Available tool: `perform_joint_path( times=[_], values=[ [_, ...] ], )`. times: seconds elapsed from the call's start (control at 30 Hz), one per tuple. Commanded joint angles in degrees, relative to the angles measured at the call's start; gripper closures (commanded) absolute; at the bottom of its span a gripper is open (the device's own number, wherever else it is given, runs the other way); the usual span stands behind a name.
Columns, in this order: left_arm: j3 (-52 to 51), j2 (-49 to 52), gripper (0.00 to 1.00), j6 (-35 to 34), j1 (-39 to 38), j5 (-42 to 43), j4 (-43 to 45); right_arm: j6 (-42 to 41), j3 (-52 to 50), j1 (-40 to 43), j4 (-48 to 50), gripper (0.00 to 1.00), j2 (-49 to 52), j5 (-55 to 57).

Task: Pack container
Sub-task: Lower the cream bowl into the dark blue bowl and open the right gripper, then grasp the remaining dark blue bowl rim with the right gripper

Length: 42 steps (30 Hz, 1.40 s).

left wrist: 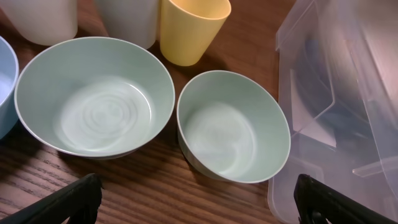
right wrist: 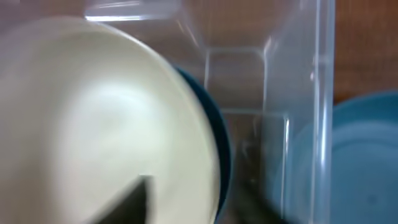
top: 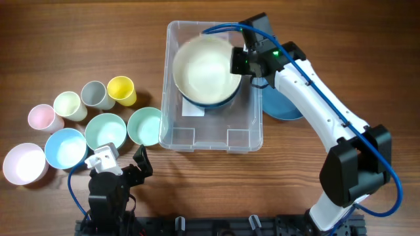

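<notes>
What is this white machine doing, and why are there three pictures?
These are two robot arms at a wooden table. One picture is taken from above. The other two come from small cameras on each arm's wrist, so they look very close.

The right gripper is over the clear plastic container, at the rim of a cream bowl that sits in a dark blue bowl inside the container. Its fingers are partly apart, and I cannot tell if it grips the bowl. A blue plate lies beside the container.

The left gripper is open and holds nothing. In front of it are two green bowls and a yellow cup. More cups and bowls stand at the left.
</notes>
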<state>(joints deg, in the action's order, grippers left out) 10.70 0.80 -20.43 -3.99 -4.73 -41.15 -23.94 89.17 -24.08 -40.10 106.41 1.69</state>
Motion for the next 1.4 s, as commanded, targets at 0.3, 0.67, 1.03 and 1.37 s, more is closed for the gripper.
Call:
perform_joint_path(
  times=[0.3,0.67,1.03,1.37],
  values=[
    [-0.42,-0.33,0.00,0.28,0.42,0.44,0.11,1.22,2.32,13.97,-10.78,0.42,-10.45,6.21],
    [-0.42,-0.33,0.00,0.28,0.42,0.44,0.11,3.52,-7.76,36.02,-14.19,0.43,-1.66,-10.51],
    [-0.42,-0.33,0.00,0.28,0.42,0.44,0.11,1.62,-17.66,35.93,-4.35,0.58,-0.11,-14.88],
    [-0.42,-0.33,0.00,0.28,0.42,0.44,0.11,-2.40,-23.54,36.09,-0.35,0.96,-0.61,-13.18]
  ],
)
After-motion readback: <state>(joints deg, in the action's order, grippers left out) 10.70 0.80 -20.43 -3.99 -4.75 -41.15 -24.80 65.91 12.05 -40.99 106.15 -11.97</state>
